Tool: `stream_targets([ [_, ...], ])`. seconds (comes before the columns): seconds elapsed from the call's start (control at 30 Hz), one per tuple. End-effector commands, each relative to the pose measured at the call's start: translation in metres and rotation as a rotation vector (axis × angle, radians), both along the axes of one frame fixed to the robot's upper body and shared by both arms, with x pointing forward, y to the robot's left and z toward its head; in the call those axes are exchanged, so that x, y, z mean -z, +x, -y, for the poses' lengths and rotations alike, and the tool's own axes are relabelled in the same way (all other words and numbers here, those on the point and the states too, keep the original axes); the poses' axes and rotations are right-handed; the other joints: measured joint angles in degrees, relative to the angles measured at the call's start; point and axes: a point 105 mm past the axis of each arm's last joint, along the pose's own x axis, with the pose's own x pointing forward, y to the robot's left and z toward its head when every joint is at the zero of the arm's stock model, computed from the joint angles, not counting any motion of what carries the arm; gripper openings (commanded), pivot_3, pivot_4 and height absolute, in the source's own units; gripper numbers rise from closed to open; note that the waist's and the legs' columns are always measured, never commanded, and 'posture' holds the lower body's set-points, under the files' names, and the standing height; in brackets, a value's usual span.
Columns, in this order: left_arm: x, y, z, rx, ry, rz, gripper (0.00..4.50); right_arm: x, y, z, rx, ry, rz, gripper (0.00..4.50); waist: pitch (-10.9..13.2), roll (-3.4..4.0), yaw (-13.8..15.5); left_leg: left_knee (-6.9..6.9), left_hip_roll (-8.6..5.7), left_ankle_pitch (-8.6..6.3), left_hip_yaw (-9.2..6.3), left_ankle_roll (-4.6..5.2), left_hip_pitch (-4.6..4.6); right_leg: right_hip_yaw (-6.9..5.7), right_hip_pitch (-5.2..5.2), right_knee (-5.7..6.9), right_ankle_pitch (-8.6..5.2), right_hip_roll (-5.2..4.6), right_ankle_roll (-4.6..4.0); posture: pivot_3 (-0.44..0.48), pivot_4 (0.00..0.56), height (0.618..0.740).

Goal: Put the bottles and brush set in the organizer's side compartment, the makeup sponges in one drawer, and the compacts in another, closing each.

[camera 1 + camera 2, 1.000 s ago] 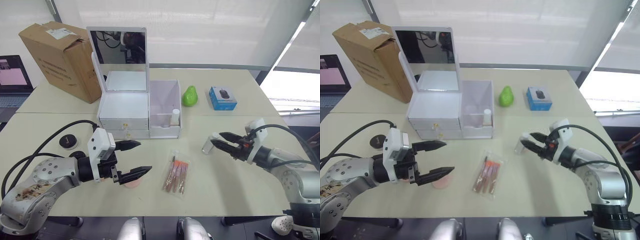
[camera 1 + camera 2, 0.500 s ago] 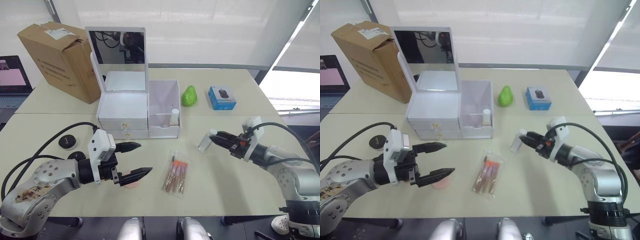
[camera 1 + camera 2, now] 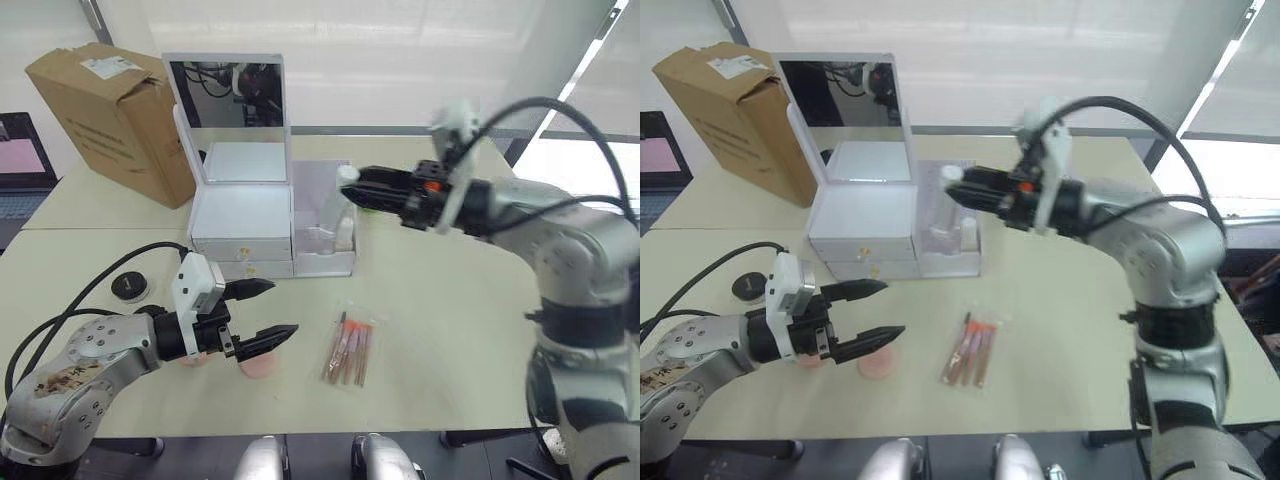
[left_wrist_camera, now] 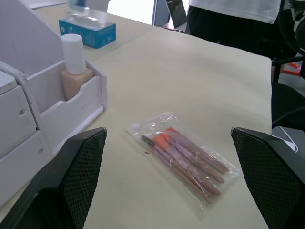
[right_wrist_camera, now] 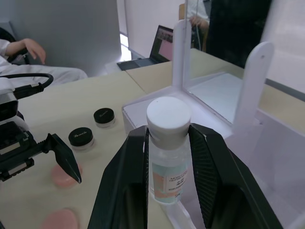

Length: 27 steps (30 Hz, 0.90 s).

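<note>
A cardboard box [image 3: 110,115] was seen far beyond the left gripper [image 3: 262,312], well clear of any work, and two black compacts [image 5: 93,126] lay on the table [image 3: 460,330] to that gripper's outer side, one of them near its wrist. The left gripper itself was held low over the table with its jaws spread wide and nothing between them; two pink makeup sponges [image 3: 878,365] rested just under and beside its fingertips, so a careless descent could have pressed one flat or pushed it aside rather than gripping it. The brush set [image 4: 183,157], sealed in a clear packet, lay a short way ahead of the left gripper and well below the right one. The organizer [image 3: 270,225] stood beyond the left gripper, both drawers shut, its mirror [image 3: 226,92] upright at the back. The right gripper [image 3: 362,186] was clamped on a clear bottle [image 5: 167,148] with a white cap, held above the side compartment [image 3: 327,225], where a foundation bottle [image 4: 76,67] already stood at the front. It was judged that a release from this height could tip the held bottle, knock over the standing one, or catch the compartment wall, and that the mirror posts close behind left little room for overshoot. A green pear-shaped object [image 3: 1017,190] was partly hidden behind the right gripper, out of the way.
</note>
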Motion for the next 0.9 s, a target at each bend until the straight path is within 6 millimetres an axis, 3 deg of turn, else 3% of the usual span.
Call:
stream_targets([
  [0.03, -0.007, 0.001, -0.005, -0.032, -0.013, 0.038, 4.5, -0.009, 0.012, -0.01, 0.018, -0.04, 0.059, 0.94, 0.0, -0.01, 0.1, 0.0, -0.01, 0.0, 0.02, 0.0, -0.05, -0.01, -0.01, -0.01, 0.05, -0.03, -0.08, 0.0, 0.15, 0.74],
  [0.33, -0.013, -0.001, -0.02, -0.127, -0.002, 0.068, 4.5, 0.008, 0.054, -0.021, 0.04, -0.17, 0.122, 0.94, 0.0, 0.03, -0.1, 0.0, 0.0, 0.01, 0.03, 0.01, -0.04, -0.01, -0.02, 0.02, 0.12, 0.01, -0.19, 0.0, 0.15, 0.74],
  [0.47, -0.02, -0.001, -0.023, -0.156, 0.001, 0.099, 4.5, 0.027, 0.063, -0.026, 0.03, -0.214, 0.123, 0.94, 0.0, 0.03, -0.4, 0.0, 0.0, 0.01, 0.04, 0.02, -0.03, 0.01, -0.05, 0.04, 0.14, 0.02, -0.21, 0.0, 0.15, 0.74],
  [0.67, -0.046, 0.006, -0.025, -0.189, -0.013, 0.187, 4.5, 0.054, 0.073, -0.026, 0.038, -0.249, 0.099, 0.94, 0.0, 0.05, -0.4, 0.0, 0.01, 0.01, 0.01, 0.01, -0.02, 0.01, 0.0, 0.05, 0.18, 0.05, -0.26, 0.0, 0.15, 0.74],
  [0.9, -0.055, 0.009, -0.028, -0.199, -0.003, 0.206, 4.5, 0.082, 0.079, -0.028, 0.04, -0.32, 0.104, 0.94, 0.0, 0.06, -0.8, 0.0, 0.01, 0.03, -0.02, -0.01, 0.02, 0.03, 0.04, 0.06, 0.21, 0.1, -0.28, 0.0, 0.15, 0.74],
])
